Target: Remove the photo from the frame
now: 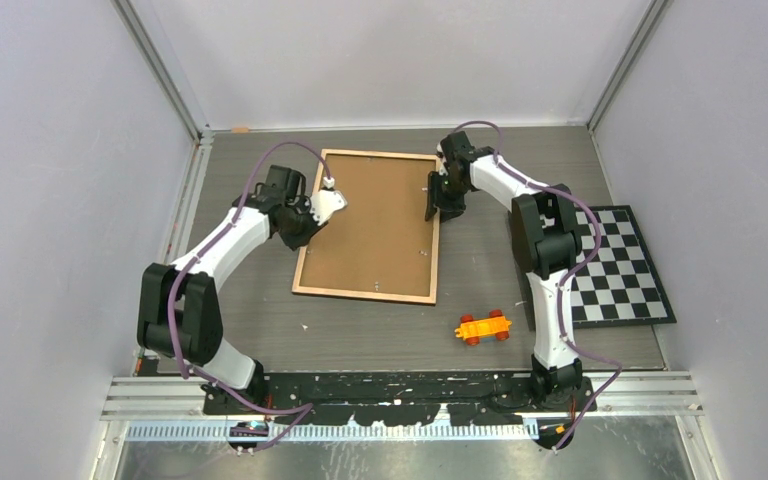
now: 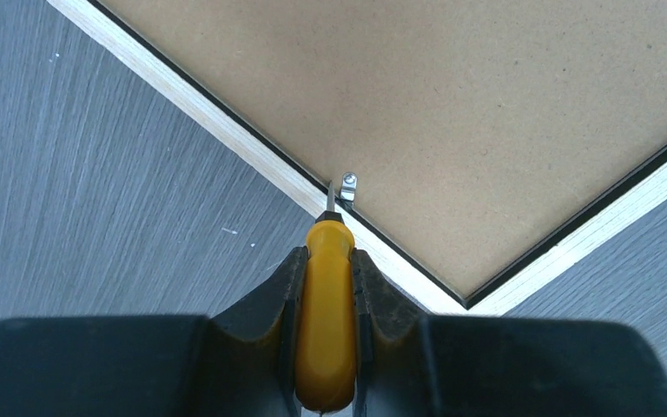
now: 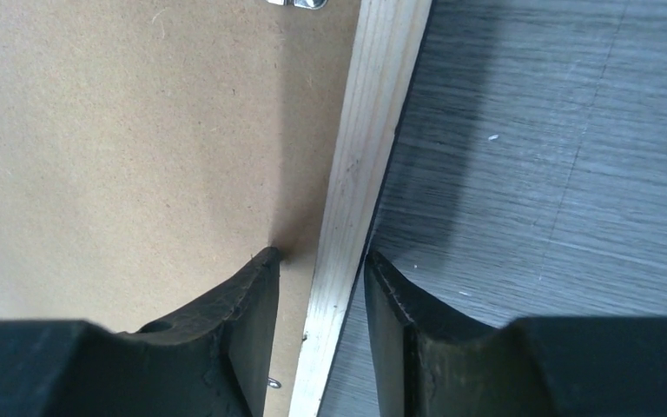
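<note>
Top external: the thin rectangular frame [image 1: 370,225] lies face down on the grey table [image 1: 260,330], brown backboard still in, photo hidden. The left gripper [image 2: 328,261] clamps a yellow-handled screwdriver [image 2: 326,330] at a metal clip [image 2: 347,187]; the right gripper [image 3: 321,269] gapes astride the rim.

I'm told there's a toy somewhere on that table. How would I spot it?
Find the big brown-backed frame lying face down in the middle of the table. Just past its near right corner, toward the checkerboard mat, sits the small wheeled toy. It is the only bright orange thing there, and far smaller than either flat neighbour.
</note>
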Robot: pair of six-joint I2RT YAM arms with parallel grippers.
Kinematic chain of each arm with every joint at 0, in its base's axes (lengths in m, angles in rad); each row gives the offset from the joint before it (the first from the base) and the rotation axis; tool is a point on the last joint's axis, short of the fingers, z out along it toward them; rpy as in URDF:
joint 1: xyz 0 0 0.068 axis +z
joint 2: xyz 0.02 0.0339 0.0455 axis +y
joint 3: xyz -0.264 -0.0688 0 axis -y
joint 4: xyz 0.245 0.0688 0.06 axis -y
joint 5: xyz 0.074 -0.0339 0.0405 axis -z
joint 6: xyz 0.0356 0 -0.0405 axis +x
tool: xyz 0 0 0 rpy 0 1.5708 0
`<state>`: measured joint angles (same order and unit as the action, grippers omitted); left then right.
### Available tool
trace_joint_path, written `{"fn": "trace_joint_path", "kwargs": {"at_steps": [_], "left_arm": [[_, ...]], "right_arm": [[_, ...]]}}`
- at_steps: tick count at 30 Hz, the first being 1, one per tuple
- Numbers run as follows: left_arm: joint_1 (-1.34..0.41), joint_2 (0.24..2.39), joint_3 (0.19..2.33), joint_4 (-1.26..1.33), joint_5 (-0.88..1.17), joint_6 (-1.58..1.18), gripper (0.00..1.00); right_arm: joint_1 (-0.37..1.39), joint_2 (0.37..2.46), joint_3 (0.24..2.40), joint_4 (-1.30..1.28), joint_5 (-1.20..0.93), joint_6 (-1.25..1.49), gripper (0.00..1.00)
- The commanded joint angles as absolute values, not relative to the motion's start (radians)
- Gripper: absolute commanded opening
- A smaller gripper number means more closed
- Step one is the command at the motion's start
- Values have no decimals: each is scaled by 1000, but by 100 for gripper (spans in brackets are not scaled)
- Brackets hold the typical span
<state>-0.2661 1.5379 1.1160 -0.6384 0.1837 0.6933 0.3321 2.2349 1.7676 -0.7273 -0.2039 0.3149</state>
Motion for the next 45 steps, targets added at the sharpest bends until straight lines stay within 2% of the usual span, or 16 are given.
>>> {"fn": "trace_joint_path", "kwargs": {"at_steps": [1, 4, 7, 12, 27, 45], "left_arm": [[-271, 1526, 1092, -623, 147, 732, 0], [-275, 1526, 1081, -628, 142, 737, 0], [-279, 1518, 1080, -654, 157, 745, 0], [-282, 1516, 1107, -733, 197, 736, 0], [-288, 1528, 1117, -814, 246, 710, 0], [-288, 1558, 1103, -795, 312, 469, 0]], "right_arm": [[342, 2228, 1725, -746, -168, 342, 44], [341, 2235, 1715, -744, -167, 352, 39], [343, 2237, 1703, -737, -167, 359, 29], [349, 2246, 1703, -733, -158, 366, 1], [377, 2253, 1694, -734, -60, 404, 1], [406, 2263, 1698, -738, -3, 414, 0]]}}
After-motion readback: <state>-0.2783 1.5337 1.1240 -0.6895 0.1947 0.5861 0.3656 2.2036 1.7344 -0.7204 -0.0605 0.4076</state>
